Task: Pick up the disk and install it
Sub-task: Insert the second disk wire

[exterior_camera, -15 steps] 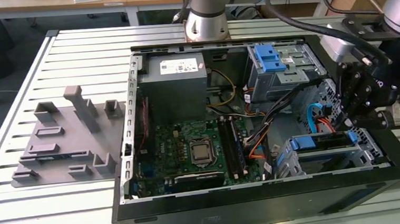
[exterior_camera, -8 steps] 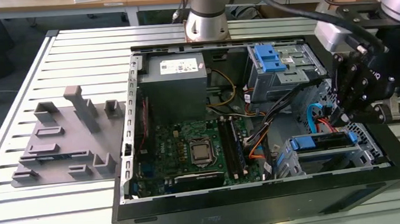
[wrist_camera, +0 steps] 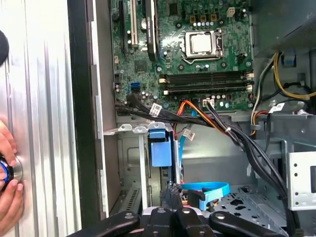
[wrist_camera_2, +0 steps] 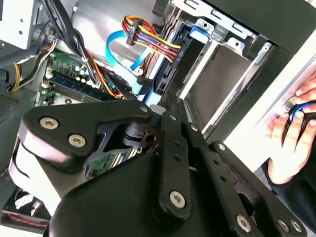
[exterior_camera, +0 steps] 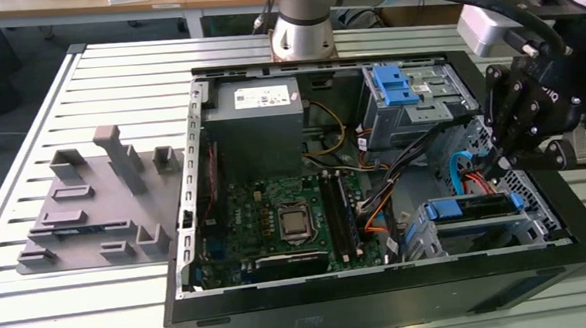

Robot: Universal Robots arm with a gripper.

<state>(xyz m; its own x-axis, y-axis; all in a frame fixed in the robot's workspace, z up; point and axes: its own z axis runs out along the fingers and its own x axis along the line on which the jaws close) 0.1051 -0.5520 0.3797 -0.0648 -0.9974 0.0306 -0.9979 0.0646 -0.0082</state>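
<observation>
The disk (exterior_camera: 469, 208), seen by its blue plastic bracket, sits in the lower drive bay at the case's front corner on the exterior view's right. The bracket also appears in the second wrist view as the disk (wrist_camera_2: 166, 74) and in the first wrist view as the disk (wrist_camera: 160, 150). My gripper (exterior_camera: 496, 167) hangs just above that bay, fingers shut together. Its tip (wrist_camera_2: 166, 98) is right beside the bracket, next to the blue data cable (wrist_camera_2: 123, 52) and the coloured power wires (wrist_camera_2: 148, 37). Whether anything is pinched at the gripper (wrist_camera: 173, 191) is hidden.
The open computer case (exterior_camera: 385, 297) lies on a slatted table. Inside are the grey power-supply box (exterior_camera: 259, 116), an upper cage with a blue latch (exterior_camera: 399, 87) and the motherboard (exterior_camera: 287, 218). A grey fixture plate (exterior_camera: 100, 201) lies on the exterior view's left. A person's hand (wrist_camera_2: 291, 123) rests outside the case.
</observation>
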